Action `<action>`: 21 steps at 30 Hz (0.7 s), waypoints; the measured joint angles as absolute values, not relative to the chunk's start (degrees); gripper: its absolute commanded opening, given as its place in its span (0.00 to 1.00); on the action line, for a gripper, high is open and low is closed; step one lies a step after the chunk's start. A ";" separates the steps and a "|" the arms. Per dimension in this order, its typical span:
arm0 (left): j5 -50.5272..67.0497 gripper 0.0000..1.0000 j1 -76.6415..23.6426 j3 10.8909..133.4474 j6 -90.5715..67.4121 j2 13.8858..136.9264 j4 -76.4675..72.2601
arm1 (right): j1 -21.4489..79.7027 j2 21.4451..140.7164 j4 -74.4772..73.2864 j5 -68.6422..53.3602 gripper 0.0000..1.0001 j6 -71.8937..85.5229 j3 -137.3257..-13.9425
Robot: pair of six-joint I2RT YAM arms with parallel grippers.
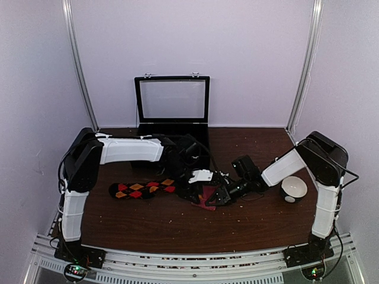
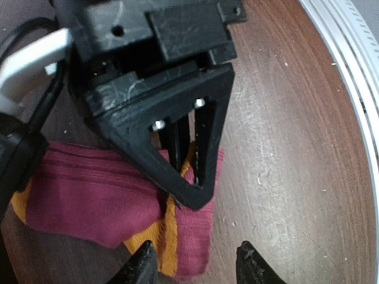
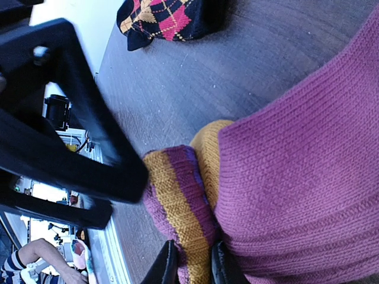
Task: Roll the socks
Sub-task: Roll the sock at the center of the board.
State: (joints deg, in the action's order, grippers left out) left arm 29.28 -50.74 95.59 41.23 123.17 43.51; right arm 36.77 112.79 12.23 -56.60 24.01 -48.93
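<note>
Overhead shot was pretty dim, lavender cast on the walls [image 1: 249, 53], dark table [image 1: 177, 228] swallowing detail mid-frame. Left wrist view caught soft glare on the wood at right, edges bowed. Right wrist: blown-out white upper left, pink sock [image 3: 296, 177] knit crisp.

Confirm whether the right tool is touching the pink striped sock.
Touching. The right wrist view shows the right tool closed on a striped fold of the pink striped sock, with fabric pinched between both fingertips.
</note>
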 measured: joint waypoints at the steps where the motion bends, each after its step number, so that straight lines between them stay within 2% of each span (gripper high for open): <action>1: 29.12 0.49 -50.94 96.16 41.23 123.92 43.53 | 36.75 112.79 12.21 -56.71 0.23 24.01 -48.95; 7: 27.66 0.47 -51.90 99.13 41.21 128.14 44.31 | 36.75 112.79 11.81 -57.25 0.25 23.88 -49.54; 8: 27.27 0.44 -52.01 99.57 41.21 128.75 44.51 | 36.75 112.79 11.77 -57.30 0.26 23.90 -49.58; 11: 26.98 0.22 -52.14 100.64 41.30 129.84 45.34 | 36.69 112.86 12.05 -57.60 0.26 24.08 -49.50; 13: 26.83 0.11 -52.14 102.24 41.60 130.50 46.76 | 36.64 112.88 12.38 -57.69 0.27 24.12 -49.34; 21: 27.07 0.03 -52.16 106.80 42.44 132.57 52.03 | 36.88 111.63 17.54 -56.71 0.32 24.21 -46.44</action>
State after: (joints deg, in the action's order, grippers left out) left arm 27.07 -52.16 106.80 42.44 132.57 52.03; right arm 36.88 111.63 17.54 -56.71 24.21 -46.44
